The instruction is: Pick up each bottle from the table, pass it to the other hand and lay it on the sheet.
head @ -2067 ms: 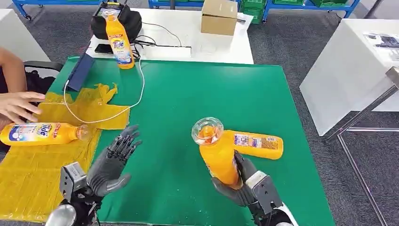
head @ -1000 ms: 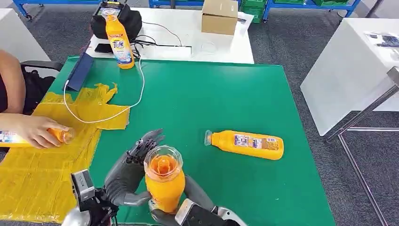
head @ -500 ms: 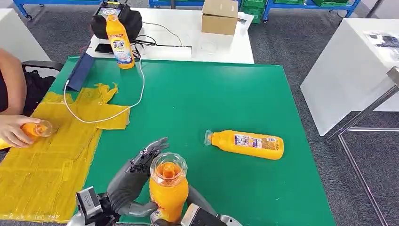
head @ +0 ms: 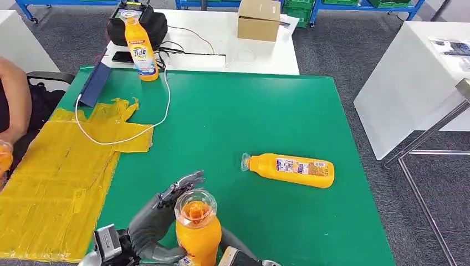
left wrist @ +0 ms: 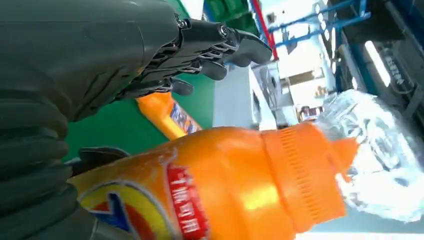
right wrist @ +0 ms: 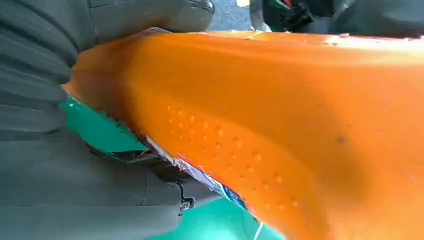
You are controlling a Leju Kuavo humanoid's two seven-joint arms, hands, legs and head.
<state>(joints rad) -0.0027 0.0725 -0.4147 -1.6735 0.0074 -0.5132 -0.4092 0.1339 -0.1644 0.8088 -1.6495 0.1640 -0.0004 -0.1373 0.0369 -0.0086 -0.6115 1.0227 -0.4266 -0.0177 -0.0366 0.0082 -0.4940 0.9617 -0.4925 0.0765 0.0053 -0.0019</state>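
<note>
At the near edge of the green table (head: 288,111), an orange bottle (head: 197,233) with a clear cap stands upright, cap toward the camera, held between the robot's two hands. The right hand (head: 233,252) grasps it from below and behind — its wrist view shows grey fingers wrapped against the bottle's orange body just above the green surface. The left hand (head: 158,219) is beside the bottle on its left, fingers stretched out past the cap rather than curled around it; its wrist view shows the thumb lying under the bottle's label and the dark fingers (left wrist: 215,47) extended clear of the bottle, so it is touching but not clenched.

Farther out, right of centre, a second orange bottle (head: 289,170) lies on its side on the green table, cap pointing left, well apart from the hands.

To the left, a yellow sheet (head: 61,177) covers the table's left side, with a white cable (head: 145,131) looping across its far corner. At the left edge, a person's arm (head: 14,105) shows, with part of an orange bottle at the frame's border.

At the far edge, a third orange bottle (head: 139,49) stands upright on the green table, near a cardboard box (head: 258,19).
</note>
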